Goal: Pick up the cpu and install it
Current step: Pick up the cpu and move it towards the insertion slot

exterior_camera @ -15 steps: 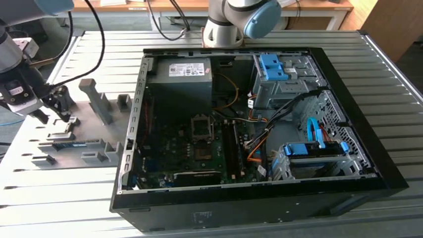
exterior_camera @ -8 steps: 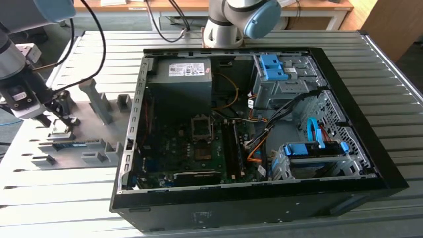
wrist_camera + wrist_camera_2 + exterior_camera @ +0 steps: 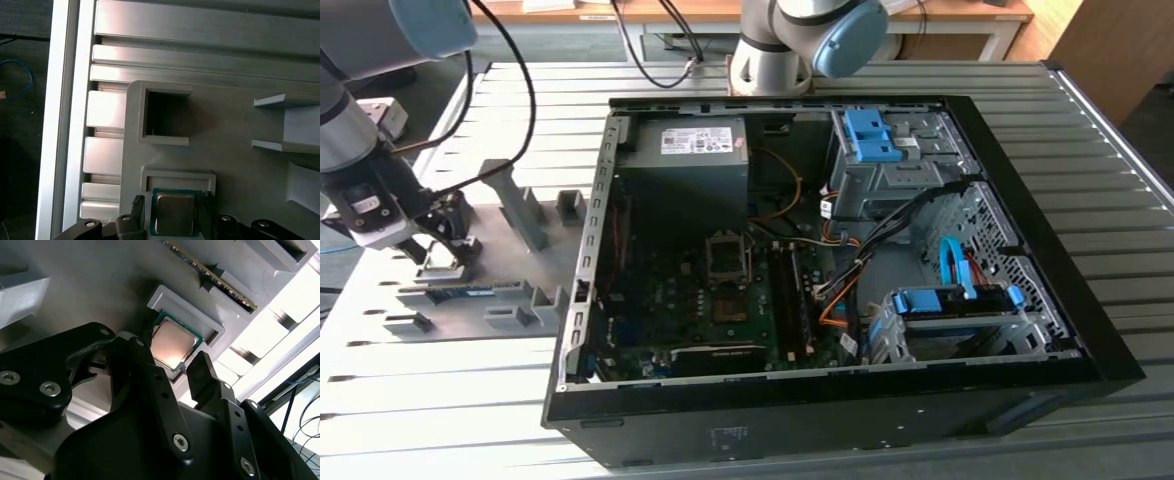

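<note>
The cpu (image 3: pixel 172 340) in its grey holder (image 3: pixel 192 310) is straddled by the open hand (image 3: pixel 171 354); it could be tilted by an off-centre squeeze.

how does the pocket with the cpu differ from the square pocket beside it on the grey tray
The cpu pocket holds the cpu; the square pocket is empty. The cpu pocket is shallow with a low rim; the square pocket is deeper, with taller walls. The gripper is at the cpu pocket, not the square pocket. Both belong to one grey tray.
</note>
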You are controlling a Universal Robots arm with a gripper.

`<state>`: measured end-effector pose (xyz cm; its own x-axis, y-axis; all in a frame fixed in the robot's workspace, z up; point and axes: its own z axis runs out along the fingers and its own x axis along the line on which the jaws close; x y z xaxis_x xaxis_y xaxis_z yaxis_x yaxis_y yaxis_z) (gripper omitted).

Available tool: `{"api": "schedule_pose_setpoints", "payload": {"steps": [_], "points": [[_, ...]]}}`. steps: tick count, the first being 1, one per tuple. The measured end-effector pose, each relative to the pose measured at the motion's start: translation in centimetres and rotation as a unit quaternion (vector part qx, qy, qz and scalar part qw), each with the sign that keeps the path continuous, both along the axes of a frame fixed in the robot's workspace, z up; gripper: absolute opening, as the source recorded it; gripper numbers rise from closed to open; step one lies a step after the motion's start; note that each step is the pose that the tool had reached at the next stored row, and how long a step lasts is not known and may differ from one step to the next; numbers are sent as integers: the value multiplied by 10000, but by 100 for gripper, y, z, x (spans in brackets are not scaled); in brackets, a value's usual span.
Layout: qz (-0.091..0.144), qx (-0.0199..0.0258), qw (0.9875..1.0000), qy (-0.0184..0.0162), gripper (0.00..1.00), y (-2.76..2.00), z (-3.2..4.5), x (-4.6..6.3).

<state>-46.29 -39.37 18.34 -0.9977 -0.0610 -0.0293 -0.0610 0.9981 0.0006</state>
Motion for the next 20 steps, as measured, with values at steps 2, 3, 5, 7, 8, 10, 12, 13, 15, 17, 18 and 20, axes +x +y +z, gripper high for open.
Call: {"api": "schedule_pose_setpoints", "payload": {"steps": [2, 3, 5, 7, 8, 10, 12, 13, 15, 17, 18, 20], "points": [[1, 0, 10000, 1, 55, -1, -4, 3], [1, 0, 10000, 1, 55, -1, -5, 3], [1, 1, 10000, -1, 55, 0, -7, 4], [1, 2, 10000, -2, 55, 0, -7, 4], [1, 2, 10000, -3, 55, 0, -3, 5], [1, 3, 10000, -4, 55, 0, 10, 5], [1, 2, 10000, -3, 55, 0, 17, 4], [1, 2, 10000, -3, 55, -1, 20, 4], [1, 2, 10000, -4, 55, -1, 24, 4], [2, 1, 10000, -2, 55, -7, 26, 4], [1, 2, 10000, -3, 55, -12, 25, 4], [1, 2, 10000, -3, 55, -21, 24, 4]]}}
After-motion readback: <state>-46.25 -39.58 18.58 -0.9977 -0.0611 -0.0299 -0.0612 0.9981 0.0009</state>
